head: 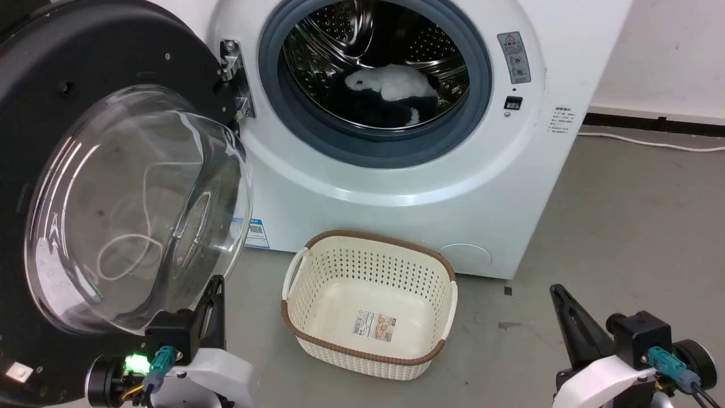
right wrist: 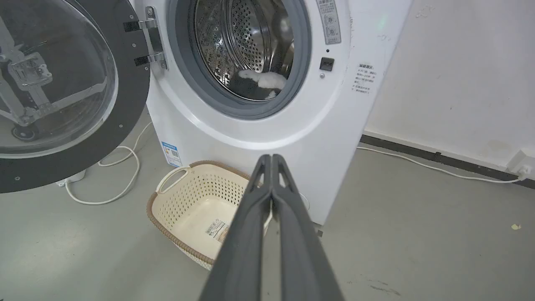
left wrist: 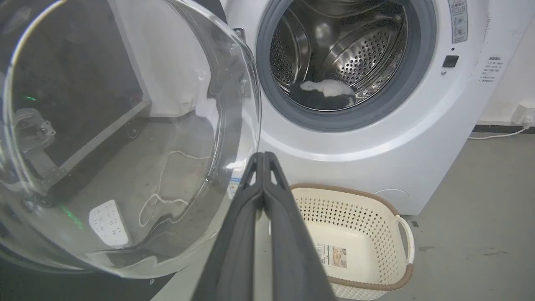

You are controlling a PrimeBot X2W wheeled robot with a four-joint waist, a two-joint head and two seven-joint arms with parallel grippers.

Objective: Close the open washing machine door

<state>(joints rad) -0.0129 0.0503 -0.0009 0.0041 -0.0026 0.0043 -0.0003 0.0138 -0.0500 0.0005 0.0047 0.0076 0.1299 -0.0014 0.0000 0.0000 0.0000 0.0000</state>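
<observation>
The washing machine door (head: 136, 204) is seen wide open just up-left of the left claw (head: 216, 284), which is pinched together, empty, like the right claw (head: 556, 290). Approach is judged in hand; next the rim must be pushed rightward onto the washing machine (head: 396, 187).

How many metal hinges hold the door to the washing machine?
2. The upper hinge and the lower hinge just below it, both left of the drum opening. None seem hidden.

Bare laundry corner, more test room than home: white washing machine (head: 396, 187) dead ahead of the left pincer (left wrist: 264, 156), cream basket (head: 368, 306) just past its tips on grey concrete floor (head: 623, 238), loose cable (right wrist: 401, 159) trailing along a scuffed white wall (right wrist: 459, 83).
</observation>
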